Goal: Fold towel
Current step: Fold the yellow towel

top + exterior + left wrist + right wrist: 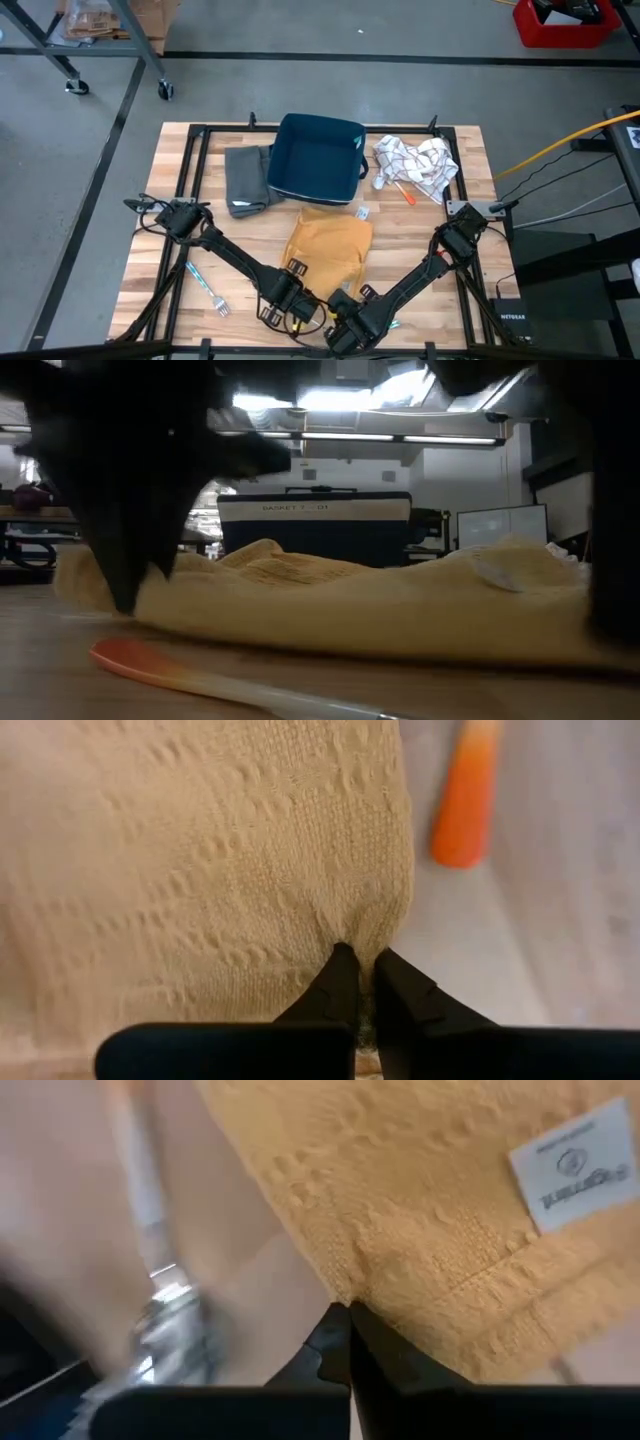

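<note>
Wooden slats of the tabletop (420, 240) carry my mustard-yellow waffle-weave towel (330, 248) at the middle, in front of a dark blue fabric basket (318, 158). I see my left gripper (358, 970) pinching one near corner, and my right gripper (345, 1320) clamped on the other.
</note>
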